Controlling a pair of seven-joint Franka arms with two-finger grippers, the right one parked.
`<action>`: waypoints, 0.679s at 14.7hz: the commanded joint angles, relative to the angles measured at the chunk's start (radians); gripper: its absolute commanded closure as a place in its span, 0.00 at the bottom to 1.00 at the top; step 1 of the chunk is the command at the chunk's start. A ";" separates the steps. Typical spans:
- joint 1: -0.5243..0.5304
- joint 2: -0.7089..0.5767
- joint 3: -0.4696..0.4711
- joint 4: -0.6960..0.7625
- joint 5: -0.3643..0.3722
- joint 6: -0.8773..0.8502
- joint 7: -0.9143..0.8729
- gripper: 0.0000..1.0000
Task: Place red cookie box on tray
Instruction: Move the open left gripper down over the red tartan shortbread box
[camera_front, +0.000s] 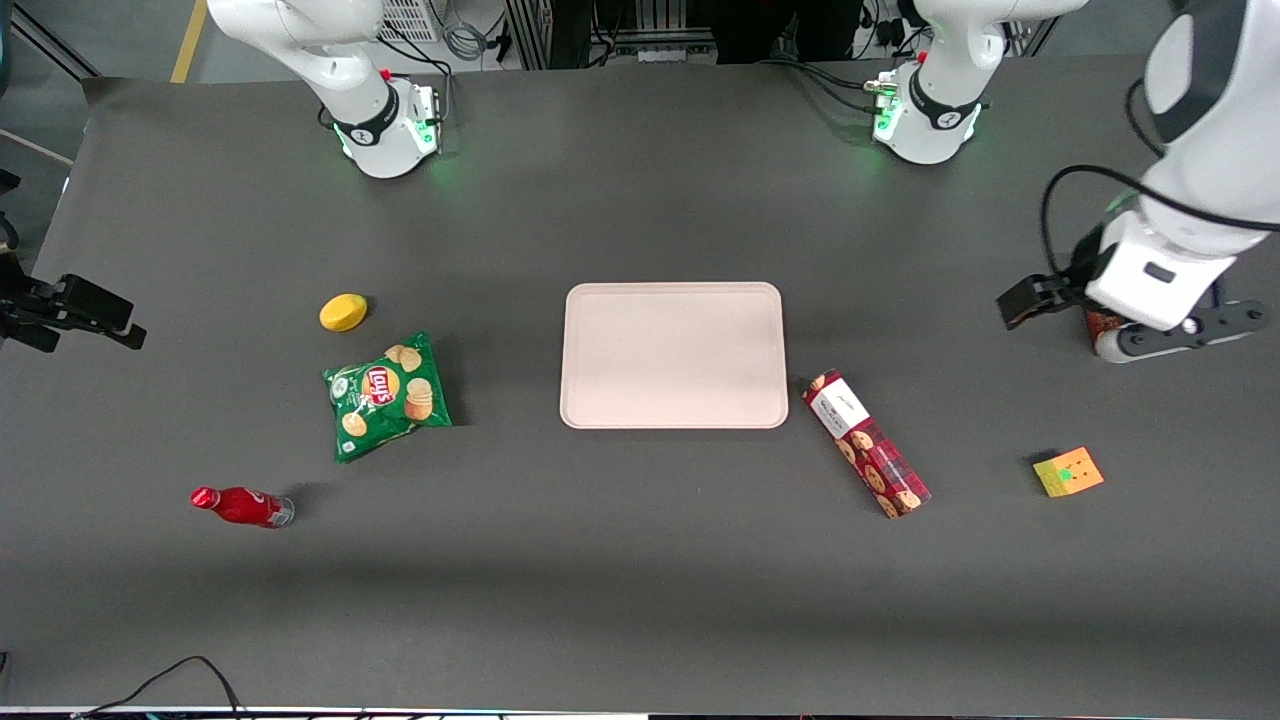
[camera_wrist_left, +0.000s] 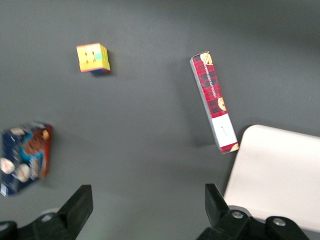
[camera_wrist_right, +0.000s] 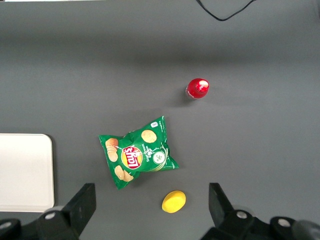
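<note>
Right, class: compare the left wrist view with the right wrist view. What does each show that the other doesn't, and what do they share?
Only the left wrist view shows the red cookie box lying beside the tray, a cube, a blue box and the left arm's open end effector hovering over the table.

Only the right wrist view shows the chip bag, a lemon and a red bottle.

Both share the tray, empty where visible, and the table.
</note>
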 joint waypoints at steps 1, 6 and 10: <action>0.000 0.058 -0.043 0.027 -0.014 0.017 -0.272 0.00; 0.000 0.154 -0.077 0.016 -0.038 0.127 -0.472 0.02; 0.000 0.236 -0.099 -0.013 -0.036 0.256 -0.529 0.02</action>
